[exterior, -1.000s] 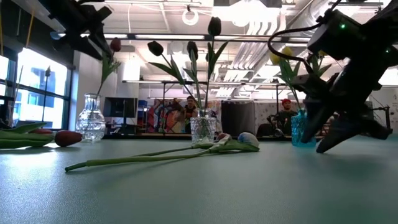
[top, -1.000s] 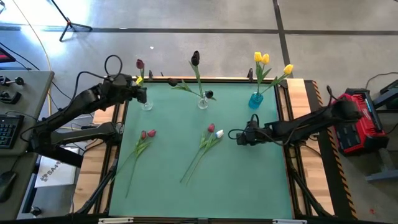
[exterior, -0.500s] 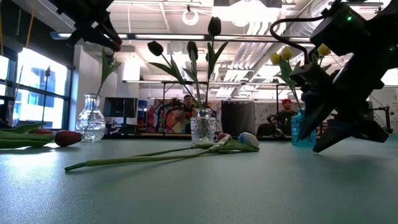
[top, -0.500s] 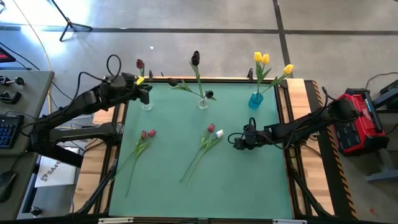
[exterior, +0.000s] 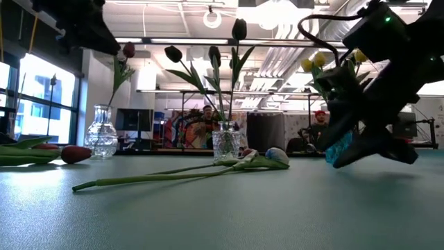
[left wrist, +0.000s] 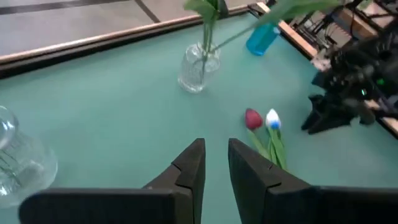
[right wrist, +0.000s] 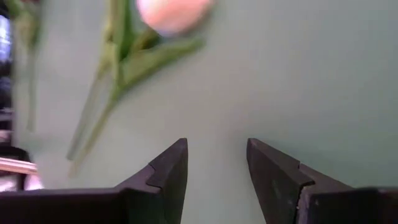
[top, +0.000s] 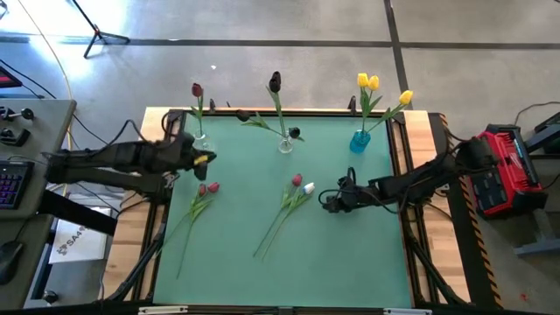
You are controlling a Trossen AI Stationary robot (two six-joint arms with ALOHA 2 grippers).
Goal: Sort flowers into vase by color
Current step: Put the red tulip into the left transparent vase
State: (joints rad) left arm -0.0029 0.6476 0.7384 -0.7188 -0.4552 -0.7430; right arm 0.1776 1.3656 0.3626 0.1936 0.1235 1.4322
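Note:
Three vases stand along the far edge. A clear one point(top: 206, 144) holds a dark red tulip point(top: 197, 90), a second clear one point(top: 285, 144) holds black tulips point(top: 275, 81), and a blue one point(top: 360, 140) holds yellow tulips point(top: 368, 82). Two red tulips point(top: 207, 188) lie flat on the mat's left side. A pink and a white tulip point(top: 303, 185) lie side by side at its middle. My left gripper point(top: 203, 159) hangs just near of the left vase, open by a narrow gap point(left wrist: 215, 152). My right gripper point(top: 326, 201) is open point(right wrist: 216, 158) and low, just right of the pink and white heads.
The green mat point(top: 350, 254) is bare along its near edge and right of the loose stems. The stems of the lying tulips run toward the near edge point(top: 262, 249). Wooden table strips border the mat point(top: 424, 157). People sit in the room behind point(exterior: 208, 118).
My left gripper has drawn back from the left vase toward the near edge and come down lower; the dark red tulip stays standing in the vase. My right gripper has crept toward the table's left, closer to the pink and white tulip heads.

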